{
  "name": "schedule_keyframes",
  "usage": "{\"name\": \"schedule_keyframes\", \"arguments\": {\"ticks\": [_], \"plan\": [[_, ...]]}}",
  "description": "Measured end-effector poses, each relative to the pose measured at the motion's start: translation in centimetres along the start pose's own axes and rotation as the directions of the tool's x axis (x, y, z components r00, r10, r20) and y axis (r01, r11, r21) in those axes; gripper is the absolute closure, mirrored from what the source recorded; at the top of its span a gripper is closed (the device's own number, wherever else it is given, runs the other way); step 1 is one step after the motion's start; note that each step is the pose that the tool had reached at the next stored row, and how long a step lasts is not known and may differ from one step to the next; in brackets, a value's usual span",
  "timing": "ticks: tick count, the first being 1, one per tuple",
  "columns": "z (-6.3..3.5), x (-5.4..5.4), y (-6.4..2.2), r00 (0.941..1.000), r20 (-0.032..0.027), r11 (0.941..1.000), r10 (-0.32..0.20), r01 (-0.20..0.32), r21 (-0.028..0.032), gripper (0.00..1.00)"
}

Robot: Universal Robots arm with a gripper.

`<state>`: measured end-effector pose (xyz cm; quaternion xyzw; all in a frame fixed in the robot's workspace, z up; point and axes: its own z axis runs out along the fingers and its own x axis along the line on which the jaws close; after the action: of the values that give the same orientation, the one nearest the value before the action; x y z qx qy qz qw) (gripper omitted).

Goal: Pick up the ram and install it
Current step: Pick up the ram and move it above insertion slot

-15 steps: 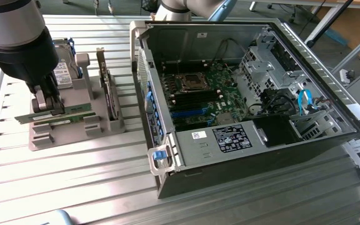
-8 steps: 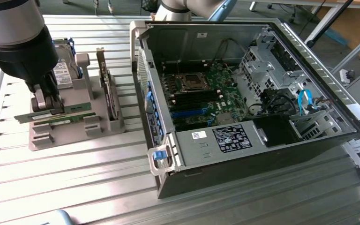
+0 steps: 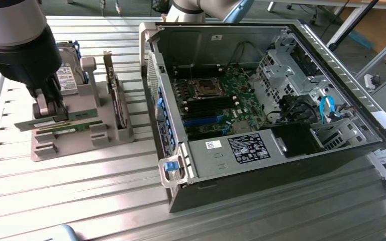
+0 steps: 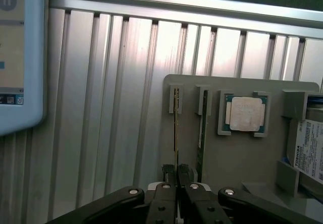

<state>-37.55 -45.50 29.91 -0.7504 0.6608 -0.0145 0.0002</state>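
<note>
The ram (image 4: 175, 128) is a thin green stick seen edge-on, held above the empty outermost slot of a grey parts holder (image 4: 237, 158). My gripper (image 4: 176, 172) is shut on it near its middle, with a dark finger on each side of the board. In the exterior view the gripper (image 3: 54, 116) reaches down onto the ram (image 3: 30, 123) above the holder's front edge, on the exterior view's left. The stick has lifted out of its slot. A second green stick (image 4: 202, 133) stands in the neighbouring slot.
An open computer case (image 3: 179, 170) lies on the exterior view's right, its motherboard (image 3: 236, 100) and memory slots (image 3: 210, 106) exposed. The holder (image 3: 79, 145) also carries a silver processor (image 4: 246, 114), a hard drive (image 4: 309, 151) and an upright card (image 3: 116, 100). A screen (image 4: 20, 57) sits on the ribbed metal table (image 4: 101, 108).
</note>
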Motion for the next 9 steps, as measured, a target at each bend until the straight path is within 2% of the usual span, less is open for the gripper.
{"name": "schedule_keyframes", "arguments": {"ticks": [9], "plan": [[-0.5,0.01,-0.01,1.0,0.0001,1.0,0.0,0.0,0.0001,0.87]]}}
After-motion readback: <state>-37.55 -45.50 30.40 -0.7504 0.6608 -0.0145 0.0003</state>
